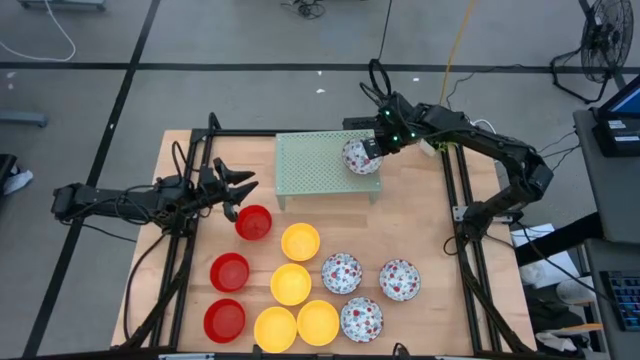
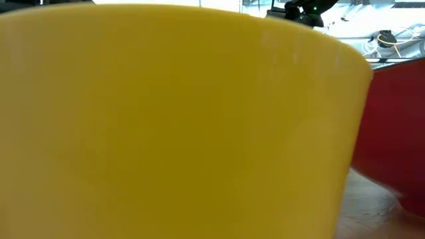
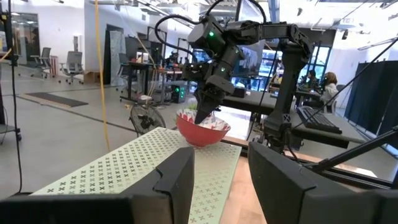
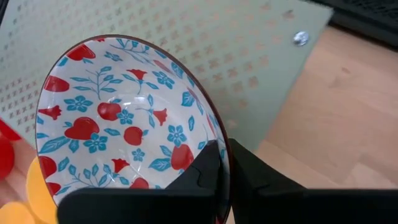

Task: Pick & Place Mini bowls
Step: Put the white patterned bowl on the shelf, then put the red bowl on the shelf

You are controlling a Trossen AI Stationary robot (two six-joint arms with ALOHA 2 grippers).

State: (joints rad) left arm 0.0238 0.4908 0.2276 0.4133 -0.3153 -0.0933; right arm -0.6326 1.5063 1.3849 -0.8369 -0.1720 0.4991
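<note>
A white floral mini bowl [image 1: 360, 157] with a red outside is over the right end of the pale green mesh rack [image 1: 315, 165]. My right gripper [image 1: 372, 150] is shut on it. It also shows in the left wrist view [image 3: 202, 130]. My left gripper [image 1: 235, 185] is open and empty, just left of the rack and above a red bowl [image 1: 254, 222]. On the table sit three red bowls, several yellow bowls [image 1: 291, 284] and three floral bowls [image 1: 341, 272], each resting on its base. My right gripper pinches the floral bowl's rim [image 4: 221, 155], one finger [image 4: 205, 171] inside the bowl and one [image 4: 252, 171] outside. The fingers come from above, slanting in from the table's far right. The bowl is tilted, with its base at the rack's top; whether it rests there I cannot tell.
A yellow bowl [image 2: 179, 119] fills the low view, with a red bowl [image 2: 398, 133] beside it. Black frame rails [image 1: 462, 230] run along both sides of the table. Bare wood lies right of the floral bowls and left of the red ones.
</note>
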